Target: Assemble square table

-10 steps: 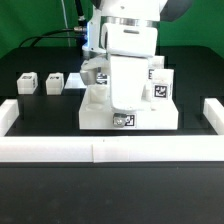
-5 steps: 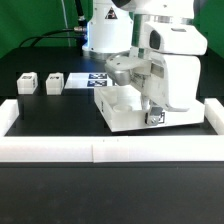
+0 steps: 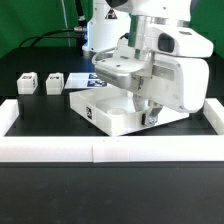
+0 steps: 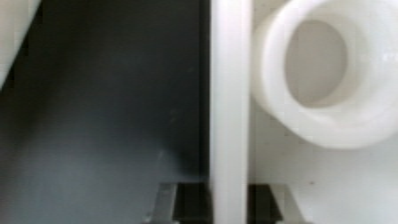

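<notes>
The square tabletop [image 3: 108, 112], a large white slab with a recessed top, lies turned at an angle on the black table. My gripper [image 3: 148, 108] reaches down on its side at the exterior view's right, and the arm hides that part. In the wrist view the slab's thin edge wall [image 4: 228, 90] runs between my fingers [image 4: 187, 203], and my gripper [image 4: 228, 203] is shut on it. A round socket [image 4: 329, 70] shows beside the wall. Two small white tagged legs [image 3: 26, 82] [image 3: 52, 82] stand at the exterior view's left.
A low white border wall runs along the front [image 3: 100, 150], with ends at the exterior view's left [image 3: 8, 115] and right [image 3: 214, 112]. The marker board [image 3: 88, 78] lies behind the tabletop, partly hidden by the arm.
The arm has swung toward the exterior view's right. The tabletop moved with it and has turned, one corner now pointing toward the exterior view's left. The legs have not moved.
</notes>
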Controlling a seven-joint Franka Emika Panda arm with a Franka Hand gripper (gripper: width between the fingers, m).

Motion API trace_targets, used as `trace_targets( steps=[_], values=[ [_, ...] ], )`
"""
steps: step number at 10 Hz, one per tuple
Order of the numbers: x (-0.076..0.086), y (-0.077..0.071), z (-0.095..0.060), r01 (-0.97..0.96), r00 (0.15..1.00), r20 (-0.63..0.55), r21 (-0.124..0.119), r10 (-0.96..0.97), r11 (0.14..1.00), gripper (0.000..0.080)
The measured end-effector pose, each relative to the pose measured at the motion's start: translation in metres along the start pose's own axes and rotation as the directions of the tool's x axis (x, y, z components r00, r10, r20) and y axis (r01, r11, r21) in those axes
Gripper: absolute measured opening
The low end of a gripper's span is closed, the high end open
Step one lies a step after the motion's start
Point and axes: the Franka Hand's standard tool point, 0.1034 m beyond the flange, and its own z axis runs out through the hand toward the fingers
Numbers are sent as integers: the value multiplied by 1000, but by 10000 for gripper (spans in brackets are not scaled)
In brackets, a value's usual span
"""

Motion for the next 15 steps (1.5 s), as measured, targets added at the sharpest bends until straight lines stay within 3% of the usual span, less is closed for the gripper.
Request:
trace_targets(
  steps=[2, 3, 8, 12, 14, 15],
  values=[
    [22, 19, -7, 82, 997, -13, -15, -82, 997, 64],
    [25, 22, -9, 137, 990, -12, -21, -137, 990, 64],
    [22, 15, -5, 493, 870, 12, 5, -493, 870, 64],
    [54, 46, -5, 650, 760, -9, 14, -650, 760, 64],
    [54, 47, -5, 733, 681, -11, 18, -733, 680, 64],
    [53, 46, -4, 732, 681, -11, 20, -732, 681, 64]
  ],
)
